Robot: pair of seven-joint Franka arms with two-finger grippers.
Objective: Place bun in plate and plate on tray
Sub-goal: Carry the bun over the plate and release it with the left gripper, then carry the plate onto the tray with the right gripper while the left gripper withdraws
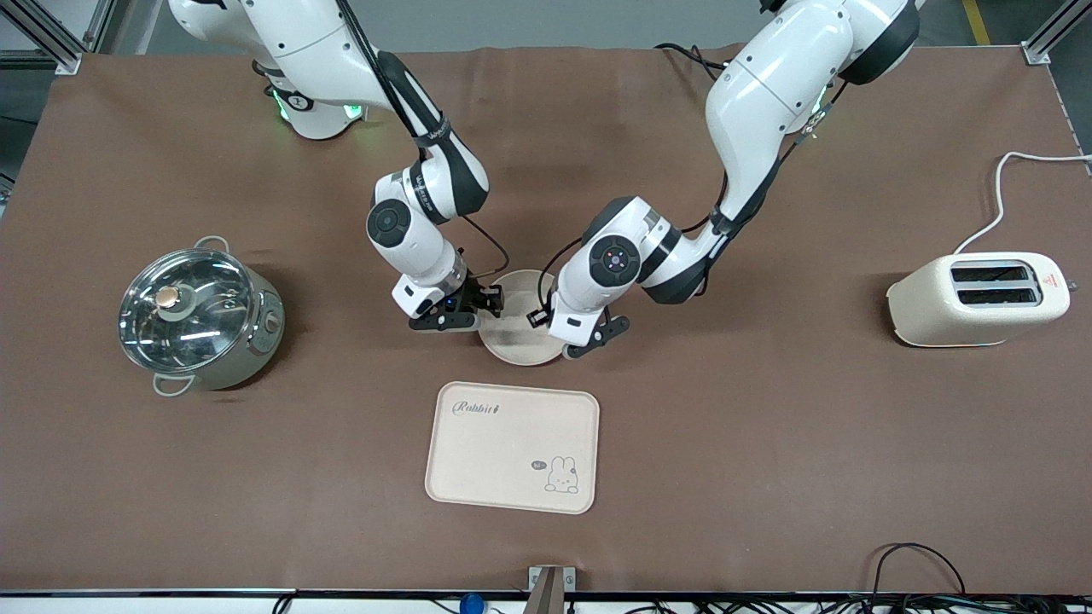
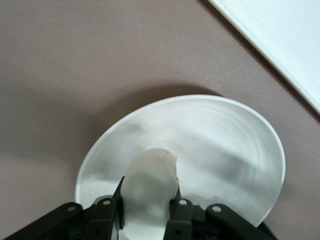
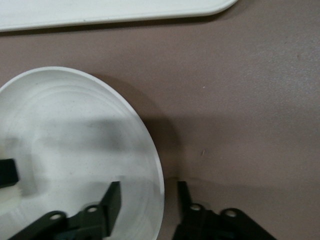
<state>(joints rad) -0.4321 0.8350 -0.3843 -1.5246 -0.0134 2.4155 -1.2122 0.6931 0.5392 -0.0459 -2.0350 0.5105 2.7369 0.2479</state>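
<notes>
The round cream plate (image 1: 519,339) lies on the table, farther from the front camera than the Rabbit tray (image 1: 512,448). My left gripper (image 2: 148,194) is shut on the cream-white bun (image 2: 150,182) and holds it over the plate's (image 2: 225,145) edge toward the left arm's end. The bun is hidden in the front view, under the left gripper (image 1: 570,341). My right gripper (image 3: 148,192) is open and straddles the plate's rim (image 3: 155,165), one finger inside and one outside. It is at the edge toward the right arm's end (image 1: 485,304). The tray is empty.
A steel pot with a glass lid (image 1: 198,317) stands toward the right arm's end. A cream toaster (image 1: 979,298) with a white cord stands toward the left arm's end. The tray's edge shows in both wrist views (image 2: 280,30) (image 3: 100,10).
</notes>
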